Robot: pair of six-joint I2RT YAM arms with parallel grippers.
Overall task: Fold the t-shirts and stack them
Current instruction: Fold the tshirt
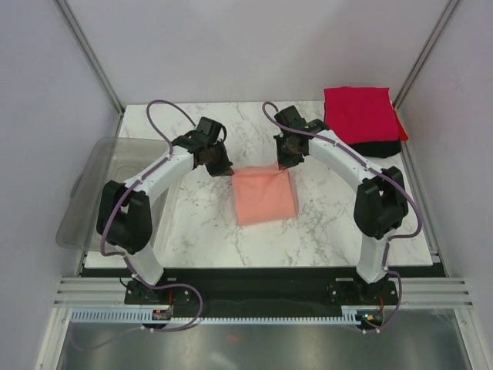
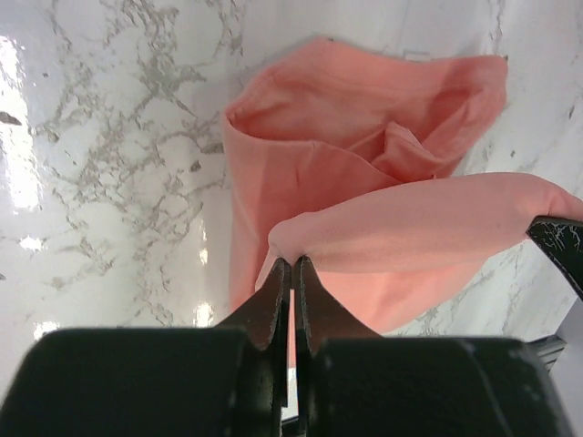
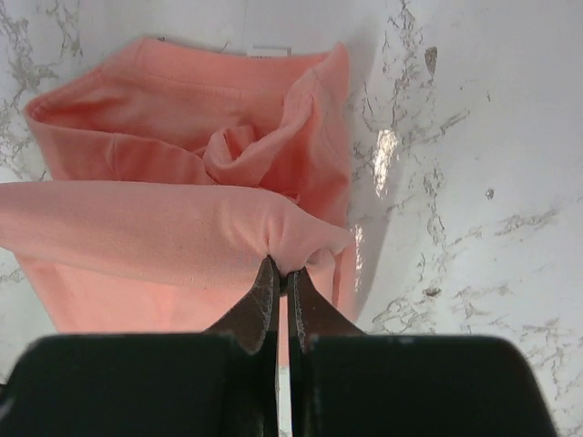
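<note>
Table [image 1: 192, 231]: white stone look with thin grey veins, flat, bright shiny spots in both wrist views.
Tub [image 1: 92, 177]: see-through grey plastic, open side up, at the left edge of the table, partly past that edge.
Walls [image 1: 231, 46]: plain and pale, at the back and on both sides.
Posts [image 1: 88, 50]: thin silver metal, one in each back corner.
Black strip [image 1: 254, 276]: long and dark, along the near edge of the table.
Silver rails [image 1: 254, 293]: side to side, just in front of the black strip.
White bar [image 1: 254, 314]: many small slots, in front of the rails.
Metal sheet [image 1: 254, 347]: dull grey, at the very bottom.
</note>
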